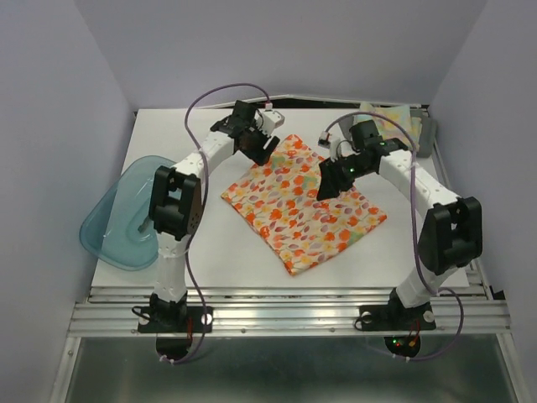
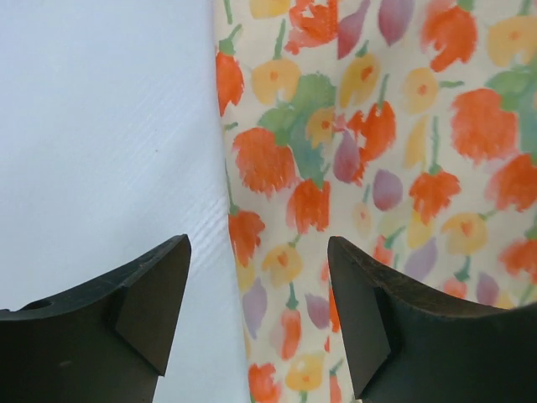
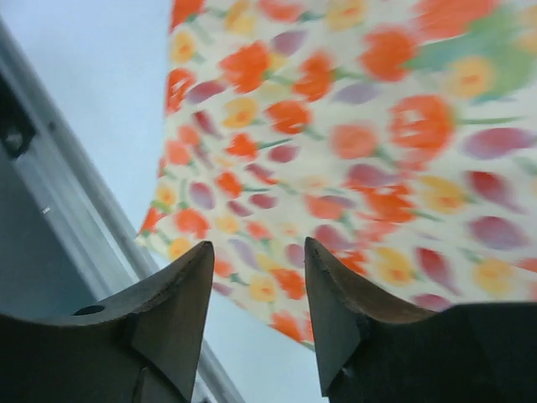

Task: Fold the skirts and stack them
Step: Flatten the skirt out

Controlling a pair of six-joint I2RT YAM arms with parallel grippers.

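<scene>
The white skirt with orange-red flowers (image 1: pixel 302 206) lies spread flat as a slanted rectangle mid-table. My left gripper (image 1: pixel 258 149) hovers at its far-left edge. In the left wrist view it (image 2: pixel 258 243) is open, straddling the border of the skirt (image 2: pixel 377 126) and bare table, holding nothing. My right gripper (image 1: pixel 330 183) hangs over the cloth's right half. The right wrist view shows it (image 3: pixel 259 243) open and empty above the skirt (image 3: pixel 336 126). At the back right corner lie the pastel floral skirt (image 1: pixel 388 117) and the dark grey skirt (image 1: pixel 426 134).
A translucent blue basin (image 1: pixel 122 214) hangs over the table's left edge beside the left arm. The metal rail (image 1: pixel 285 306) runs along the near edge and shows in the right wrist view as a rail (image 3: pixel 59 210). Purple walls close in on three sides.
</scene>
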